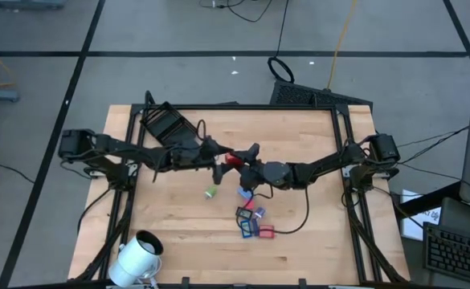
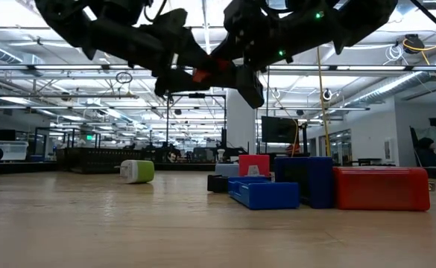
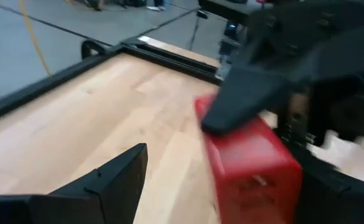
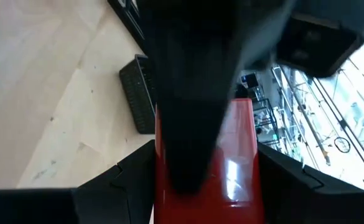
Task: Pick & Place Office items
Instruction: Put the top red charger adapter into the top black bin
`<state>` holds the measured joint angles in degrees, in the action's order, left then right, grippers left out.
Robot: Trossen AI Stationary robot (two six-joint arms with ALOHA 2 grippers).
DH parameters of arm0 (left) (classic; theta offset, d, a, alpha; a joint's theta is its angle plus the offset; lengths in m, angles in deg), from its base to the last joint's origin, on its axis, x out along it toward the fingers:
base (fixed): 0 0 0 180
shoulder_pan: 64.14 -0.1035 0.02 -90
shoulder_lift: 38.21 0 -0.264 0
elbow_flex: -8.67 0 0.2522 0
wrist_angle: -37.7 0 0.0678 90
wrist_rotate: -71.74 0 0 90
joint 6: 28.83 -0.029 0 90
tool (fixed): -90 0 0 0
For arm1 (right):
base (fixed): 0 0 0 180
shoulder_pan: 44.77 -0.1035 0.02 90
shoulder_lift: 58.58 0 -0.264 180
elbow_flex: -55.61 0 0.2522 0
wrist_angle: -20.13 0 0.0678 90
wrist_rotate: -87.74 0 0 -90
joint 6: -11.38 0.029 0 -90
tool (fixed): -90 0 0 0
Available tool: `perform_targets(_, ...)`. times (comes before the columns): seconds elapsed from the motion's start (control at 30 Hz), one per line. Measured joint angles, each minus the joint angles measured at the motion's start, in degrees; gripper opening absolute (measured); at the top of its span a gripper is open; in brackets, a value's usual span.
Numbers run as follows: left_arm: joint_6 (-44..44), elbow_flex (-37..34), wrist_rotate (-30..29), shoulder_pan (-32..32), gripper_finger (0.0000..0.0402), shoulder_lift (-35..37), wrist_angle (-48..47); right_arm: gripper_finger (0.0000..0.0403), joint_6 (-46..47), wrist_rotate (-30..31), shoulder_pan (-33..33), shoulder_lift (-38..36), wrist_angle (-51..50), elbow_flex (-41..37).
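Three red items, green-white bit, black tray, white cylinder.

Table: pale wooden butcher-block top with a black frame along its edges, filling the middle of the high view.
Black compartmented tray: on the table toward 11 o'clock, tilted, near the far-left corner; also seen in the right wrist view.
White cylinder: lying at the table's 7 o'clock edge, dark open end facing up.
Floor: grey, crossed by dark lines, cables trailing at 12 o'clock.
Keyboard: off the table at 4 o'clock.
Room beyond: large hall with ceiling lights, in the low view.
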<state>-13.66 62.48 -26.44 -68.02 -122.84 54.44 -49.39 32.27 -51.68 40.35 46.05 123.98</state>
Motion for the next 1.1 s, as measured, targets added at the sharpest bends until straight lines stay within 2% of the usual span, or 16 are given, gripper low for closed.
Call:
perform_targets(0.27, -2.7, 2.3, -0.9, -1.0, 0.031, -0.6, 0.2, 0.021, -0.2, 6.1, 0.1, 0.0, 0.7, 0.0)
perform_targets(0.5, -2.6, 2.4, -0.9, -1.0, 0.0305, -0.6, 0.3, 0.021, 0.0, 5.8, 0.1, 0.0, 1.7, 0.0)
perform_targets(0.63, -2.7, 2.4, -0.9, -1.0, 0.0262, -0.6, 1.1, 0.021, 0.0, 5.9, 0.1, 0.0, 1.7, 0.0)
perform_targets(0.9, -0.3, 2.4, 0.7, -1.0, 0.0131, -0.6, 0.9, 0.021, 2.4, 5.9, 0.0, 0.0, 0.6, 0.0)
perform_targets(1.0, -0.2, 2.4, 0.5, -1.0, 0.0122, -0.6, 1.3, 0.0211, 2.5, 6.0, -0.2, 0.0, 0.7, 0.0)
perform_targets(1.1, -0.6, 2.4, -0.4, -0.9, 0.0122, -0.6, 1.6, 0.0222, 7.1, 6.2, -0.7, 0.0, 0.7, 0.0)
